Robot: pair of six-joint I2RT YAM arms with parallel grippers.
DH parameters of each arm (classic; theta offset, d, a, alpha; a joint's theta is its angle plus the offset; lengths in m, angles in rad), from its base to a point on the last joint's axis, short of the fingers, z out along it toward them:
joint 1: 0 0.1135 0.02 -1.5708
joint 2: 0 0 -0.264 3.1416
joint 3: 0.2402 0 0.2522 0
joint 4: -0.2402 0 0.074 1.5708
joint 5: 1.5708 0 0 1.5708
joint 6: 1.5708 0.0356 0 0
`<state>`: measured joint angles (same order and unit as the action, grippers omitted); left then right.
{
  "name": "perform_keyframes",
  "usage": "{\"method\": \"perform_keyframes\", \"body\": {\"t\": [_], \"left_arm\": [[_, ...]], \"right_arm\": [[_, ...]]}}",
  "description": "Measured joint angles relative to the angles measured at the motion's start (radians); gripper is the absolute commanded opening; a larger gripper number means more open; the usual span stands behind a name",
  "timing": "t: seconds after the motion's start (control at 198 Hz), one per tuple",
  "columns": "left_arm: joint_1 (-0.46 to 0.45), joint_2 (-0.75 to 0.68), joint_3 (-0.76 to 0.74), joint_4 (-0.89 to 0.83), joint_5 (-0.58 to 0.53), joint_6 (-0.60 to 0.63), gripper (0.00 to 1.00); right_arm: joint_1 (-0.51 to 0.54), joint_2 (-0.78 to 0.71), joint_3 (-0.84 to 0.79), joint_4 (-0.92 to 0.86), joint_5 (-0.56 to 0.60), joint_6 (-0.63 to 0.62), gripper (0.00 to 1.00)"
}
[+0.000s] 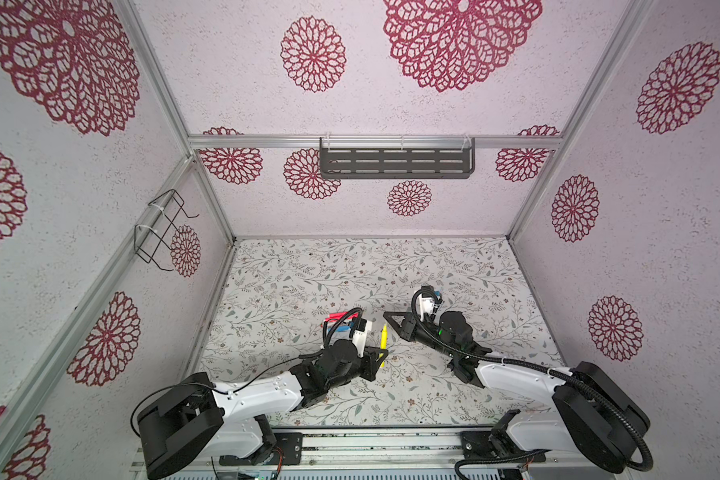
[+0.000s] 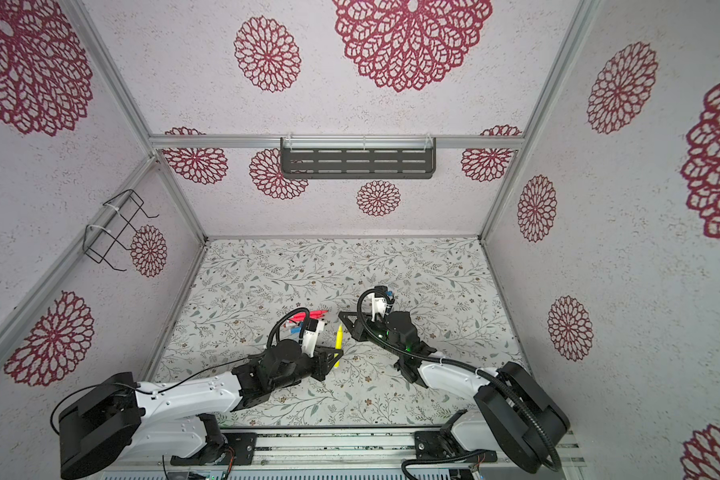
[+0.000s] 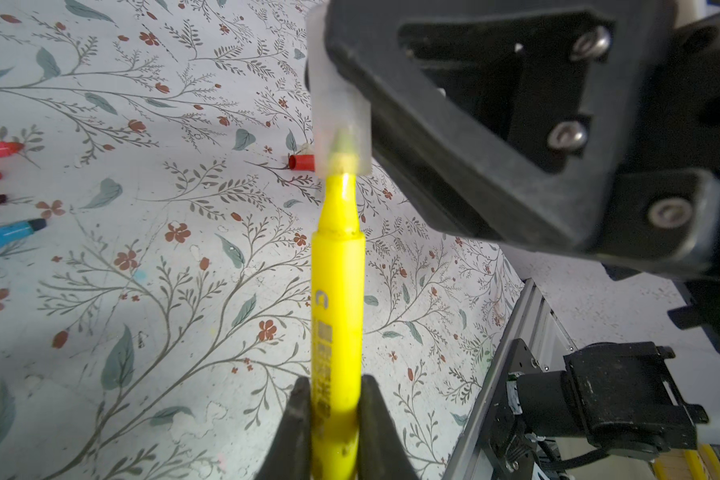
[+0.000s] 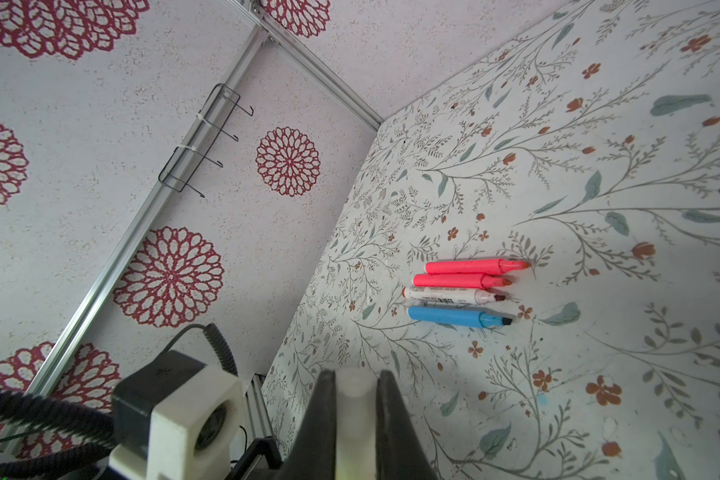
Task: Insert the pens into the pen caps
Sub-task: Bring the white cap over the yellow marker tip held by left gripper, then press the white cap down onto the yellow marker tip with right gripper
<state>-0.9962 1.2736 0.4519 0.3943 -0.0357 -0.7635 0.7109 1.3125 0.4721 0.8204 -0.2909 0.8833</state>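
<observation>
Between rosette walls (image 1: 267, 208), floral tabletop (image 1: 350, 270), pens (image 4: 462, 294)

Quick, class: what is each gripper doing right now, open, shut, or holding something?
Left gripper: shut on the yellow pen.
Right gripper: shut on a clear cap.

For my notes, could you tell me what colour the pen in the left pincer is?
Bright yellow pen, clearest in the left wrist view.
</observation>
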Motion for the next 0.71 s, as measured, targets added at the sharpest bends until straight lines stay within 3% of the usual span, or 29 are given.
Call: {"method": "perform_keyframes", "body": {"t": [0.404,0.708], "left_arm": [[-0.002,-0.087,-0.012,-0.019,0.018,0.003,0.0],[0.027,-0.219,-0.055,-0.004,0.116,0.011,0.0]], "right_arm": [[0.015,-0.002,-0.047,0.154,-0.062,-0.019,0.05],[0.017,-0.003,-0.055,0.311,-0.186,-0.014,0.09]]}}
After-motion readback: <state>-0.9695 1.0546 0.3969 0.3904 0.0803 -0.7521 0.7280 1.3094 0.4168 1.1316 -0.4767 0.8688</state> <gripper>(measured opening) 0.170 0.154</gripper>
